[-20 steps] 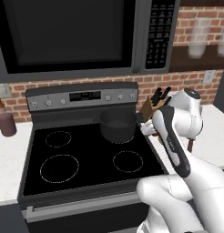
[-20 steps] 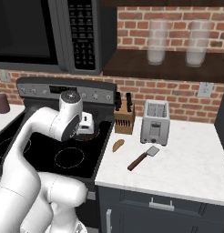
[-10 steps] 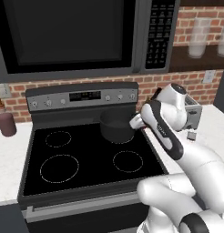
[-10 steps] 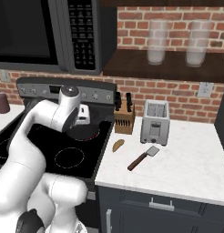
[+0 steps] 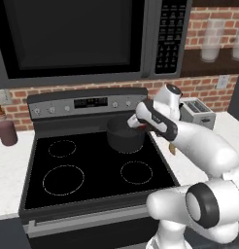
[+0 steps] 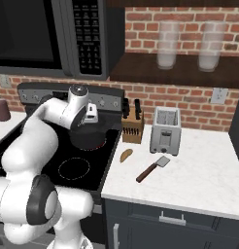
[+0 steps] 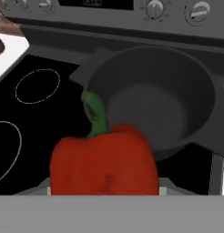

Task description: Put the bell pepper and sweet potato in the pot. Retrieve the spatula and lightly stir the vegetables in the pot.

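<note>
Claw (image 5: pixel 133 124) grips bell pepper (image 7: pixel 104 159) above pot (image 7: pixel 152 100) rim.

The red bell pepper (image 7: pixel 104 159) is held in the air just before the pot's rim, green stem pointing toward it. The pot (image 7: pixel 152 101) — dark grey, round, straight-sided — stands upright on the stove's rear right burner, nothing inside. The brown sweet potato (image 6: pixel 126 155) and the wooden-handled spatula (image 6: pixel 152 168) lie near each other on the white counter.

The stove (image 5: pixel 92 170) is viewed from behind the arm's left side, looking forward and down, with the pot (image 5: pixel 125 135) at its back right corner. From the right side, the same stove (image 6: pixel 53 160) and pot (image 6: pixel 90 138) are shared, plus the counter (image 6: pixel 199 170). The pot (image 7: pixel 155 100) is seen closely from above by the hand camera.
</note>
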Controlling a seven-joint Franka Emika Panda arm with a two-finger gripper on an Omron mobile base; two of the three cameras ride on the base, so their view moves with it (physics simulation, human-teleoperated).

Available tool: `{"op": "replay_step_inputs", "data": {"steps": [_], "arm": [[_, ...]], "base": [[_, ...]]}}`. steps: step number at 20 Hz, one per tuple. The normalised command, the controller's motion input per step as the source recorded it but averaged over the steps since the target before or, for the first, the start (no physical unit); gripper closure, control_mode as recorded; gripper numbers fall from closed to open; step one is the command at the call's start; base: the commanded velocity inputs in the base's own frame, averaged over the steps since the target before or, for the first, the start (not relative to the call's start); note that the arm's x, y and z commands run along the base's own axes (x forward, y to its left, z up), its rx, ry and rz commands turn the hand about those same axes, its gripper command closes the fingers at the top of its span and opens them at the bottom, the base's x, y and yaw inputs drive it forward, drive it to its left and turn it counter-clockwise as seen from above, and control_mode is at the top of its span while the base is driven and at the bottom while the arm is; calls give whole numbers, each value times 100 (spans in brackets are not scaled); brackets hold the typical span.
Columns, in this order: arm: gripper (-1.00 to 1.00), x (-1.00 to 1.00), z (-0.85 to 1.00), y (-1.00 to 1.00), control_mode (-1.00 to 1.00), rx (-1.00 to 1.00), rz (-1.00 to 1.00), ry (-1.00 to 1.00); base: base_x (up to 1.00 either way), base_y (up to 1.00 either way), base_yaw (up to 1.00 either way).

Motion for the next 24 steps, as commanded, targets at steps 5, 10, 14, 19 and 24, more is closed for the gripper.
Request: {"op": "replay_step_inputs", "data": {"steps": [5,10,14,19,24], "arm": [[100,57,-22,1,-100,0,-3,0],[100,49,-39,10,-100,0,-4,-1],[100,37,-49,18,-100,-2,-6,-2],[100,38,-51,20,-100,-4,-7,-1],[100,40,-41,19,-100,-5,-7,0]], "base": [[0,0,0],[0,0,0],[0,0,0],[0,0,0],[0,0,0]]}}
